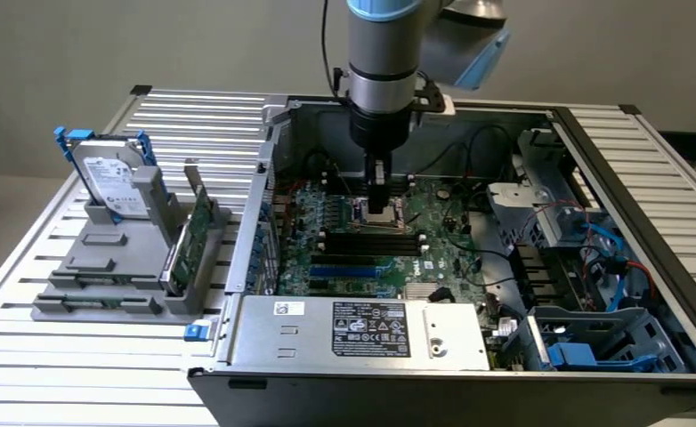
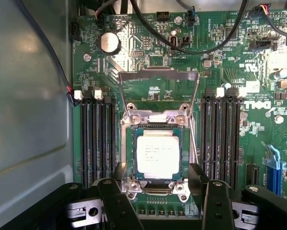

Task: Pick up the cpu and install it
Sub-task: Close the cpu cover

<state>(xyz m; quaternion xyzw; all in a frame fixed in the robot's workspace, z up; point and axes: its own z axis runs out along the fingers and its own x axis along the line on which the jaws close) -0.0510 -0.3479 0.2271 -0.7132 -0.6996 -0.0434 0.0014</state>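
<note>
I hold the black gripper (image 2: 166, 189) with its fingers (image 2: 115, 203) spread, gripping nothing. Between them lies the silvery-grey square cpu (image 2: 158, 154), seated in its steel-rimmed socket (image 2: 155, 117). Placement looks done; the hinged metal load frame (image 2: 159, 74) beyond stands unlatched.

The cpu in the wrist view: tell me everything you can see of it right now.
The cpu is a small flat square chip with a silvery-grey metal top carrying faint print and a dark green rim. It lies flat and squarely seated in the motherboard socket, whose metal load plate is swung open beyond it. The gripper is open, with a finger on either side of the socket; nothing grips the chip.
</note>
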